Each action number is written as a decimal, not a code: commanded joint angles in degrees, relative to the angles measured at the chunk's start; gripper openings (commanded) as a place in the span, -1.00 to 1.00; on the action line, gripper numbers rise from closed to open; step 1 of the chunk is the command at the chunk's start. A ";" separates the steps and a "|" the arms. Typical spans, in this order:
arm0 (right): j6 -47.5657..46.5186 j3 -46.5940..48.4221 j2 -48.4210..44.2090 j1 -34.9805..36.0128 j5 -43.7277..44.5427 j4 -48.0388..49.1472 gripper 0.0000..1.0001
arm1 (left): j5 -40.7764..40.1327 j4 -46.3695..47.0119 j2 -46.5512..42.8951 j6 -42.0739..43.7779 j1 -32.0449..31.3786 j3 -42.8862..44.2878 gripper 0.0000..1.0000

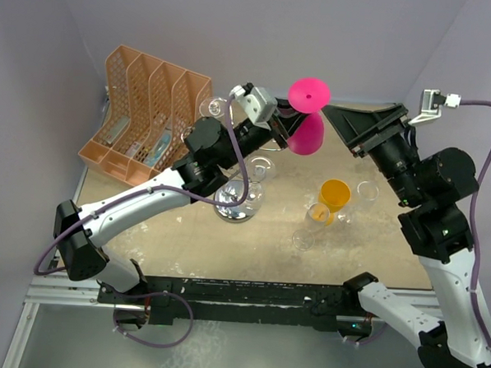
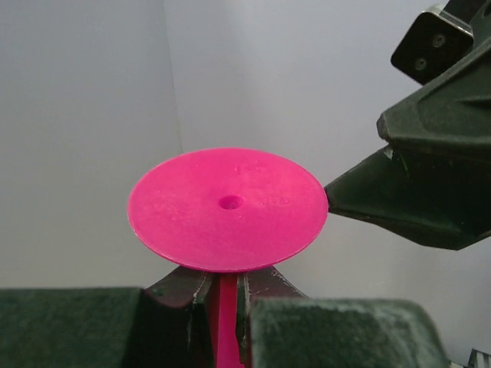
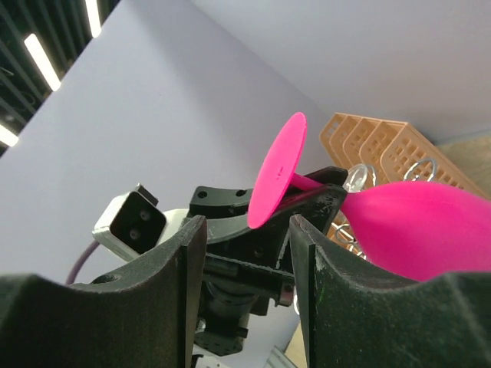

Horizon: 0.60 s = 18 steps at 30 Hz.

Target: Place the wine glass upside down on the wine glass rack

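Observation:
A pink wine glass is held upside down in the air, foot point(image 1: 308, 92) up and bowl point(image 1: 306, 136) down. My left gripper point(image 1: 286, 120) is shut on its stem point(image 2: 225, 322), just under the round foot point(image 2: 228, 208). The chrome wire wine glass rack point(image 1: 238, 196) stands on the table below and to the left of the glass, with scroll arms point(image 1: 216, 108) spreading out. My right gripper point(image 1: 338, 116) is open and empty, just right of the glass. In the right wrist view its fingers point(image 3: 330, 291) frame the foot point(image 3: 276, 169) and the left gripper, with the bowl to the right.
An orange plastic file organizer point(image 1: 146, 117) stands at the back left, behind the rack. An orange glass point(image 1: 334, 193) and clear glasses point(image 1: 309, 224) point(image 1: 367, 190) sit on the table at the right. The grey walls are close behind.

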 commanded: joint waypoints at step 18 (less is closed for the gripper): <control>1.18 1.10 1.70 0.28 3.06 1.67 -0.64 | 6.16 2.96 -2.20 11.77 -1.44 -1.47 -1.00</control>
